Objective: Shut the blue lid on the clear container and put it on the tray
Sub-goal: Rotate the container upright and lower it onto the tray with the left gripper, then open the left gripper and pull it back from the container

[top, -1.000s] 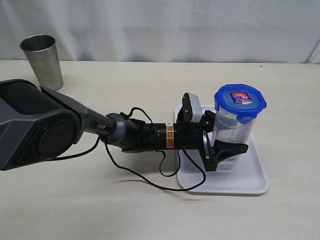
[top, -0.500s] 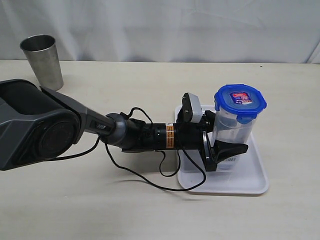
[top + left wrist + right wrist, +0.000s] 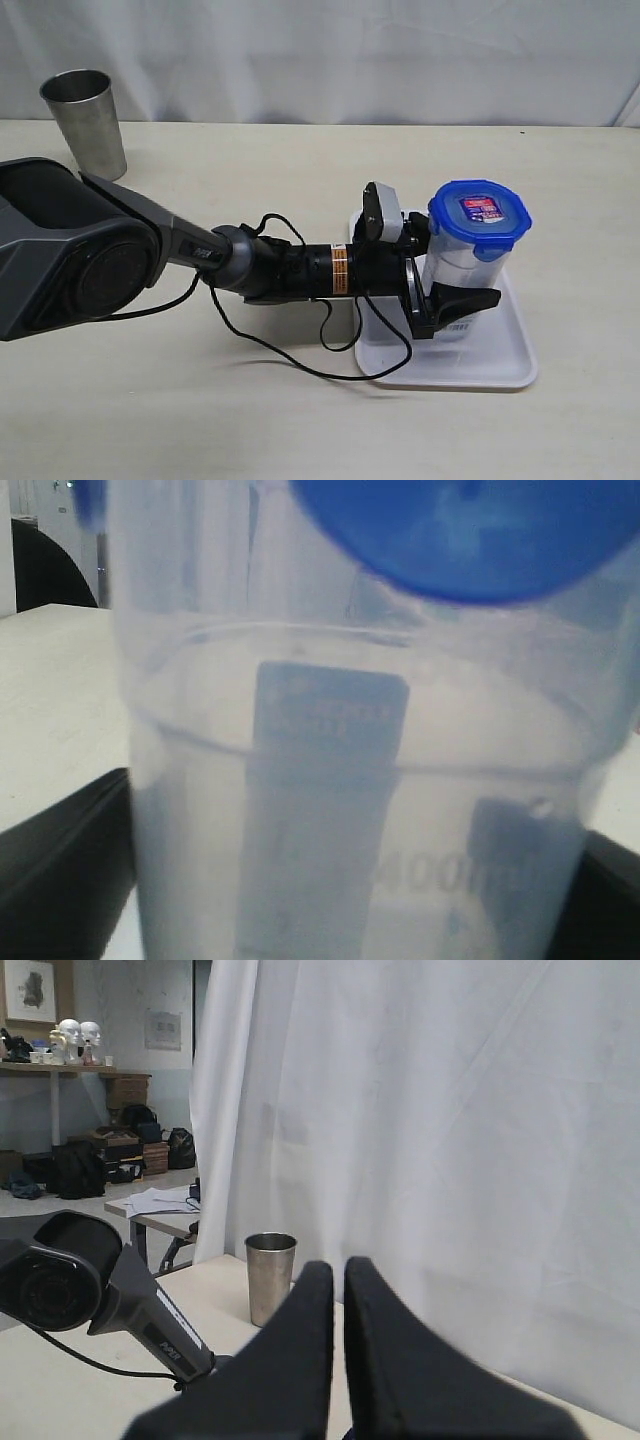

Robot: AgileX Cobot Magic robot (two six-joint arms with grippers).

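Observation:
The clear container [image 3: 455, 268] stands upright on the white tray [image 3: 500, 362], with the blue lid [image 3: 480, 213] sitting on its rim. My left gripper [image 3: 462, 268] reaches in from the left, one finger on each side of the container. Its near finger [image 3: 465, 298] stands slightly off the wall, so the gripper is open. In the left wrist view the container [image 3: 330, 780] fills the frame, the lid [image 3: 470, 530] is at its top, and a dark finger [image 3: 60, 870] shows at the edge. My right gripper [image 3: 338, 1265] is shut on nothing and is raised above the table.
A grey steel cup [image 3: 85, 120] stands at the back left of the table and also shows in the right wrist view as the steel cup [image 3: 270, 1275]. The left arm's bulky base [image 3: 80, 260] and a loose black cable [image 3: 300, 362] lie across the table's left and middle.
My left gripper's jaws have widened. The container with its lid has settled slightly lower on the tray. The right gripper has not changed.

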